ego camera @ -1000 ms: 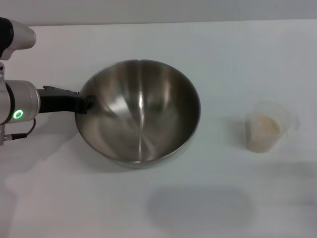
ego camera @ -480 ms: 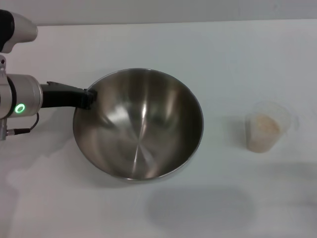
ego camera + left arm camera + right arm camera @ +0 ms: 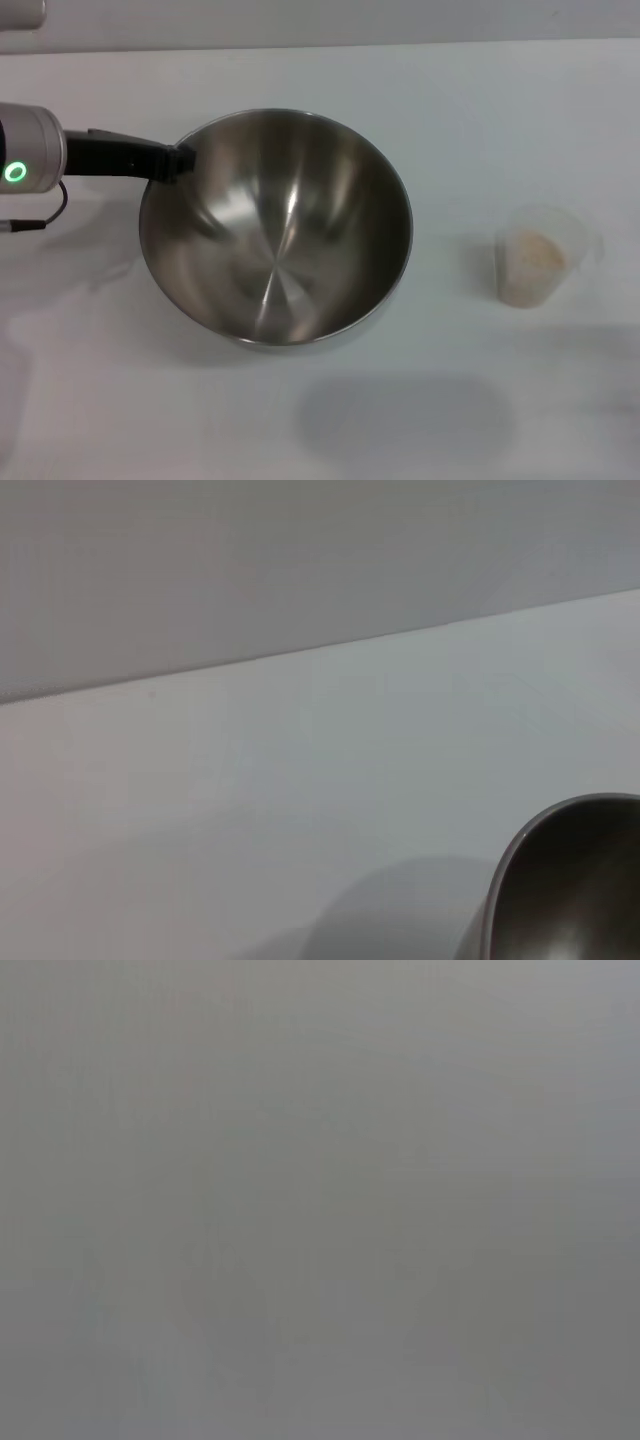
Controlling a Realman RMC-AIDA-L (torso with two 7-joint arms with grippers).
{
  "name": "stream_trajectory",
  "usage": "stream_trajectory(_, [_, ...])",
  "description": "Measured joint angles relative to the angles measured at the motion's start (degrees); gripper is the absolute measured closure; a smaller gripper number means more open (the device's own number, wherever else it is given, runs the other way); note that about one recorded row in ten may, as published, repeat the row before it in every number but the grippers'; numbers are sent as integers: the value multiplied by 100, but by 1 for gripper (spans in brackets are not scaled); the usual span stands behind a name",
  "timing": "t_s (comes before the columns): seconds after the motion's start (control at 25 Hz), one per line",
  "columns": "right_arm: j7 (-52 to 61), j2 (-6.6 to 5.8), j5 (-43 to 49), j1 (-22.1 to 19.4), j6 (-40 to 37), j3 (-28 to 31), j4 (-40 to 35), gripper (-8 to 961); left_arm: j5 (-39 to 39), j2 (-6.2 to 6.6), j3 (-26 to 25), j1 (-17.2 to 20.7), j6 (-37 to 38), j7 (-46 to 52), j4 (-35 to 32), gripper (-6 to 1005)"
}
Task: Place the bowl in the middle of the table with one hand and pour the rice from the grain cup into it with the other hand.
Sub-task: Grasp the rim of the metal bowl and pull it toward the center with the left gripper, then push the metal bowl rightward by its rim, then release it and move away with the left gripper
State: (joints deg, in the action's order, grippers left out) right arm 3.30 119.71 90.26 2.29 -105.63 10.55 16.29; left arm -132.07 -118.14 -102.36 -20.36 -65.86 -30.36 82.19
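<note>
The shiny steel bowl sits left of the middle of the white table, tipped so its inside faces me. My left gripper reaches in from the left and is shut on the bowl's far-left rim. A curved slice of the bowl shows in the left wrist view. To the right, apart from the bowl, the clear grain cup stands upright with pale rice inside. My right gripper is out of view.
The table's far edge runs along the back, with a grey wall behind it. A soft shadow lies on the tabletop in front of the bowl. The right wrist view is plain grey.
My left arm has lifted a little, taking the bowl's rim with it. The bowl now looks larger and more tilted. The grain cup has not moved.
</note>
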Motion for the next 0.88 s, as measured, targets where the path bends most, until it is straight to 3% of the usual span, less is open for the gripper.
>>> stream_trajectory(0.2, [-7, 0, 0, 20, -4, -32, 13, 128, 31, 6, -424, -305, -351, -293, -278, 958])
stream_trajectory(0.44, [8, 0, 0, 63, -39, -60, 15, 128, 215, 31, -1279, -715, -707, -893, -809, 955])
stream_trajectory(0.88, [13, 0, 0, 110, -46, -62, 15, 127, 200, 22, -1645, -1086, -691, -1267, -1383, 951])
